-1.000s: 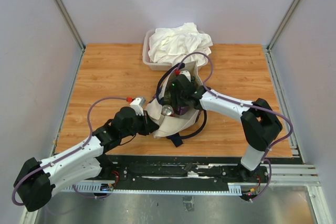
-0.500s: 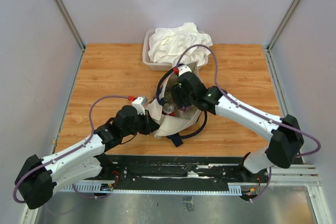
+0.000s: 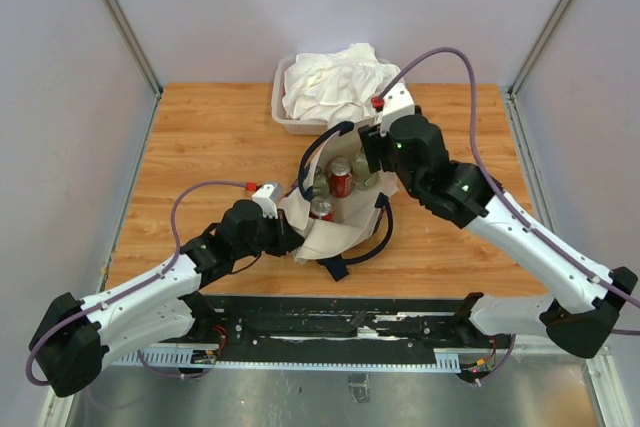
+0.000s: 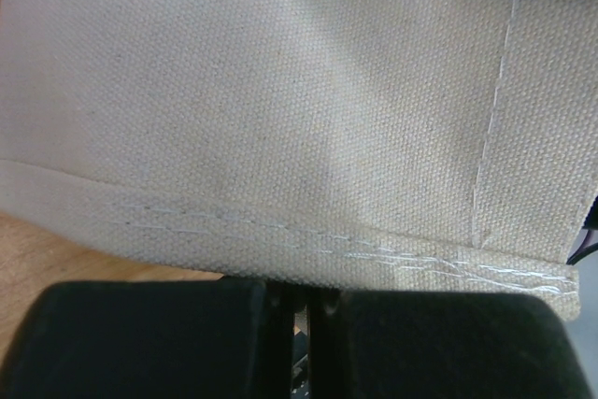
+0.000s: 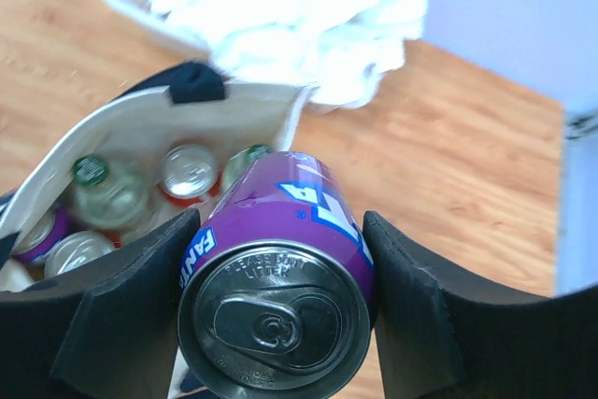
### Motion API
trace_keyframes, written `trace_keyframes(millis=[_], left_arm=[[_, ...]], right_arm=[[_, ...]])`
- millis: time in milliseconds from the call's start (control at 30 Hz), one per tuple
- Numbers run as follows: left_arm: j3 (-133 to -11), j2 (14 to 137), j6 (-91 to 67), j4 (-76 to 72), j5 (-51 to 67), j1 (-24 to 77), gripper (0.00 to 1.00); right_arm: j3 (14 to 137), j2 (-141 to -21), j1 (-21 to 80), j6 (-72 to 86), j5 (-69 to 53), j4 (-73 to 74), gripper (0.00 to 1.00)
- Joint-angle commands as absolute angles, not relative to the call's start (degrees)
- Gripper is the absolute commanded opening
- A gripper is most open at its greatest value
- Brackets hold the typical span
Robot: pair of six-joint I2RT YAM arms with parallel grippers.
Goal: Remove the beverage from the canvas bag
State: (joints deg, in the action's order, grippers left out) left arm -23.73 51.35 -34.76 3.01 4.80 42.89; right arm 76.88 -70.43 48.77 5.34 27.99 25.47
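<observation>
Right wrist view shows the right claw (image 5: 276,310) clamped on both sides of a purple Fanta can (image 5: 280,231), the beverage held above the far-right rim of the open canvas bag (image 5: 121,137), where more cans (image 5: 190,170) and green-capped bottles (image 5: 92,170) stand. The left claw (image 4: 304,320) is pinched tight on the bag's stitched hem at its near-left edge. The bag sits mid-surface (image 3: 200,137), just near of a tub (image 3: 280,107) of white cloth (image 3: 335,82).

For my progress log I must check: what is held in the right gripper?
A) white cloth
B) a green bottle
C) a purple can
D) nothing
C: in the right wrist view the right gripper presses on both sides of a purple can, with the open canvas bag seen beyond it.
</observation>
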Motion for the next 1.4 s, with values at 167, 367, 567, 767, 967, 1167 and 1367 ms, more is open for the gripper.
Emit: trace_keyframes(millis=[167, 367, 567, 767, 967, 1167, 1367], left_arm=[[-23.6, 52.8, -33.3, 9.4, 3.9, 42.9, 0.0], [-23.9, 53.1, -33.0, 9.7, 3.5, 42.8, 0.01], [-24.0, 53.3, -32.8, 9.6, 3.0, 42.8, 0.0], [-24.4, 54.1, -32.6, 9.8, 2.2, 42.9, 0.01], [-24.0, 53.7, -32.7, 9.8, 2.0, 42.8, 0.03], [-24.3, 53.9, -31.9, 10.0, 1.4, 42.8, 0.06], [-25.3, 55.3, -31.7, 9.7, 1.5, 42.8, 0.08]], right_arm=[[79.9, -63.1, 33.7, -0.1, 40.2, 21.7, 0.01], [74.0, -63.0, 17.4, 6.6, 31.4, 23.9, 0.01], [64.2, -66.3, 5.6, 11.9, 17.8, 19.1, 0.01], [57.4, -71.1, 4.0, 10.6, 15.1, 12.0, 0.01], [53.5, -74.4, 0.2, 12.3, 8.8, 4.5, 0.01], [54.8, -79.4, -2.0, 13.2, 5.6, 4.9, 0.01], [57.1, -84.1, -2.2, 13.7, 6.1, 8.1, 0.01]])
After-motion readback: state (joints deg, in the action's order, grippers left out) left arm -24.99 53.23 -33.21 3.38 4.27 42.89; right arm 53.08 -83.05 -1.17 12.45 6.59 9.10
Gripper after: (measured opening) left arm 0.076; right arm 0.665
